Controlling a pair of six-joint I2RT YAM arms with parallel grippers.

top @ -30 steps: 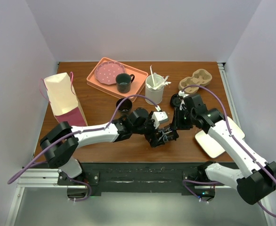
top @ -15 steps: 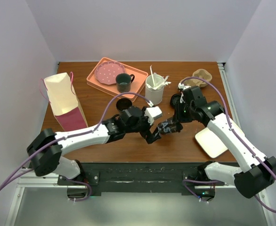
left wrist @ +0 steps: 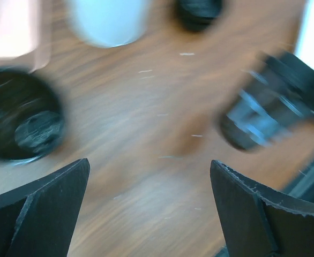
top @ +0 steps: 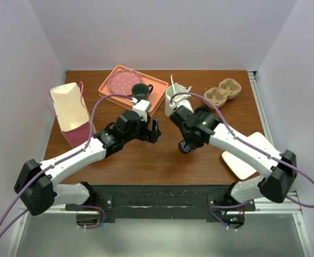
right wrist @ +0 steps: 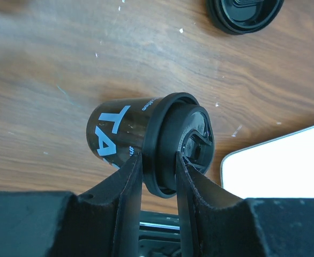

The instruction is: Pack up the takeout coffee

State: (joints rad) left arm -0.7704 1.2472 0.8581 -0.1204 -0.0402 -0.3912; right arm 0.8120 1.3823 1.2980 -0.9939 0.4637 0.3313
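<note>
The takeout coffee (right wrist: 122, 131), a black paper cup with pale lettering and a black lid (right wrist: 185, 142), hangs above the wooden table. My right gripper (right wrist: 158, 163) is shut on it, its fingers pinching the lid's rim. In the top view the cup (top: 186, 146) is near the table's front middle, under my right gripper (top: 188, 140). My left gripper (top: 152, 130) stands open to the left of it, with nothing between its fingers (left wrist: 44, 206). The left wrist view is blurred and shows the held cup (left wrist: 248, 126) at the right.
A paper bag (top: 70, 111) stands at the left. At the back are a pink tray (top: 110, 94) with a plate and a dark mug (top: 141, 92), a white cup of stirrers (top: 174, 99) and a cardboard carrier (top: 223, 92). A white plate (top: 252, 156), a loose lid (right wrist: 245, 13) and a plain black cup (left wrist: 20, 120) are nearby.
My right arm rose a little and turned with the coffee cup still in its grip. My left gripper drew back to the left and up, away from the cup, staying open.
</note>
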